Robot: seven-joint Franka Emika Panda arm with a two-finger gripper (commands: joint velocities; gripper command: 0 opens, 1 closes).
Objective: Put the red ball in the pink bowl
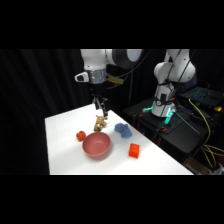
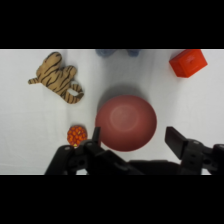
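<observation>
Blue thing [image 2: 117, 52] cut by the wrist view's top edge — red ball [image 2: 77, 134] partly behind the tool's linkage.

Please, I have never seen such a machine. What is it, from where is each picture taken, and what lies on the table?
It is a white robot arm with a two-finger gripper. One picture looks from beside the table; the other comes from a camera on the arm's wrist, looking down past the open gripper. On the table lie a pink bowl, a small red ball beside it, a toy tiger, a red cube and a blue thing. The gripper holds nothing.
</observation>
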